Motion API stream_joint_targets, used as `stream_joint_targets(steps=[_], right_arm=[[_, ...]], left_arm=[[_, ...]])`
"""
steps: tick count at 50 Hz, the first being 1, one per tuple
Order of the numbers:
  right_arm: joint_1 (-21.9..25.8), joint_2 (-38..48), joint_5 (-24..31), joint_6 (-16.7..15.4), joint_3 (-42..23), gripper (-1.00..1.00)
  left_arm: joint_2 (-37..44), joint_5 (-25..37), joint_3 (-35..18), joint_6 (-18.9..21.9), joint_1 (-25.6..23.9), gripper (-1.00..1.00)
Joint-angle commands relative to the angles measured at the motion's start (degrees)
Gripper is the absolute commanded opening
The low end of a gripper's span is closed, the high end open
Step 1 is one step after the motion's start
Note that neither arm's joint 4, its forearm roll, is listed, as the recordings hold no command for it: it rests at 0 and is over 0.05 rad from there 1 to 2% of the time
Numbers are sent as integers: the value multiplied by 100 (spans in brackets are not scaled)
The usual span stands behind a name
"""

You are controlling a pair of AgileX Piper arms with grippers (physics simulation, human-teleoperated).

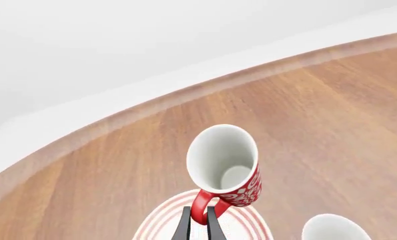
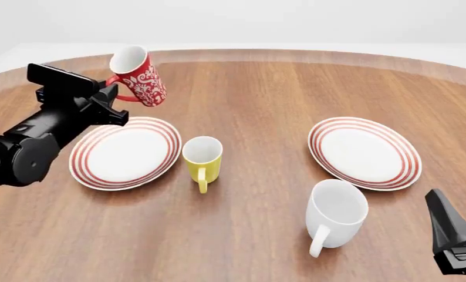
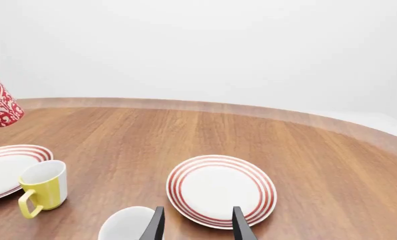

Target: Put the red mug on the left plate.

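Red mug (image 2: 139,76) in left gripper (image 1: 198,220)

- The red mug (image 2: 139,76) is tall and slim, with a white floral pattern, a white inside and a red handle. It hangs in the air, tilted, above the far edge of the left plate and not touching it.
- The left plate (image 2: 124,153) is round and white with thin red rings around its rim. It lies flat on the wooden table and nothing rests on it.
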Motion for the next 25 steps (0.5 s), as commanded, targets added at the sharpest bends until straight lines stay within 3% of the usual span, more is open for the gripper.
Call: stream_joint_targets(steps=[1,25], right_arm=[[-1,0,-1,2,0,100],[-1,0,2,1,0,100]], left_arm=[[129,-179,48,100,101,-100],[298,-394,161,120,315,-100]])
